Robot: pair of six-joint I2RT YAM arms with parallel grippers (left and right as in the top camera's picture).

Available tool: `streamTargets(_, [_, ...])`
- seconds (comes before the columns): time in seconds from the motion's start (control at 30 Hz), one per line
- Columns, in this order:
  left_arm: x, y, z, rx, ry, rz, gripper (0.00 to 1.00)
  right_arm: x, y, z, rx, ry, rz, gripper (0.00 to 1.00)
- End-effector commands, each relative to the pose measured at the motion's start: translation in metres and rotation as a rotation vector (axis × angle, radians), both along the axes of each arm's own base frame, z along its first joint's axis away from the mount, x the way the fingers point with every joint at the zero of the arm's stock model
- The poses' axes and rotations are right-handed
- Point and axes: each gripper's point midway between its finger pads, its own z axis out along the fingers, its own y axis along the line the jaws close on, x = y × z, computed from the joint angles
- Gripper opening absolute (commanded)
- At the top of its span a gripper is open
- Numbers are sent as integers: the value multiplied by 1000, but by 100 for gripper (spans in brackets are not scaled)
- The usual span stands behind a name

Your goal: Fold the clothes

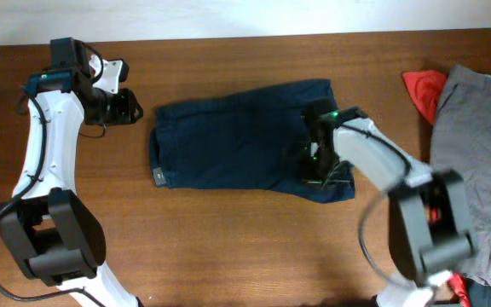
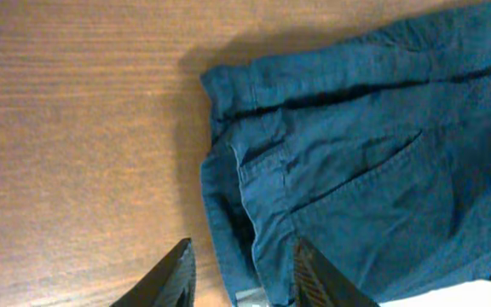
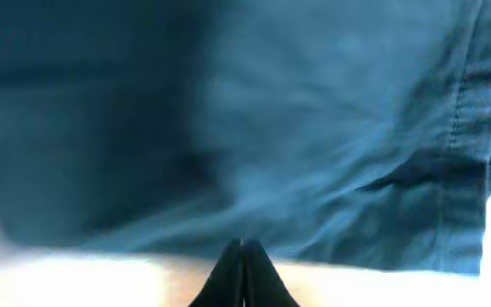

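Brown wooden surface [image 1: 228,247] under a fixed overhead camera, pale wall strip along the far edge. Overhead view: dark navy blue fabric shorts [image 1: 228,141] lie spread flat near the middle of the surface, long side running left to right, with a small light tag [image 1: 158,177] at the near left corner. Left end effector [image 1: 130,107] sits just off the shorts' left edge, clear of the cloth. Right end effector [image 1: 315,158] is down over the right part of the shorts, its arm reaching in from the near right. A red cloth [image 1: 423,89] and a grey garment [image 1: 484,153] lie at the right edge of the surface, apart from the shorts. Left wrist view: left end effector [image 2: 241,281] has its black fingers [image 2: 173,277] apart, nothing between them; the shorts [image 2: 373,170] fill the right side, the gathered waistband [image 2: 245,162] nearest the fingers, bare wood [image 2: 75,128] to the left. Right wrist view: right end effector [image 3: 243,269] has its fingertips pressed together right at the blue cloth [image 3: 271,128]; whether a pinch of fabric sits between them cannot be told. A stitched hem [image 3: 467,111] runs down the right side; the picture is blurred.
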Motion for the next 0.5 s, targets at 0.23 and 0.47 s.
streamTargets(0.23, [-6,-36,12,-65,-31,-152,24,55,-22,70,91,-346,-65,23])
streamTargets(0.47, [-12,-69,6,5,-11,-241,3,71,-37,20,228,-230,-92,15])
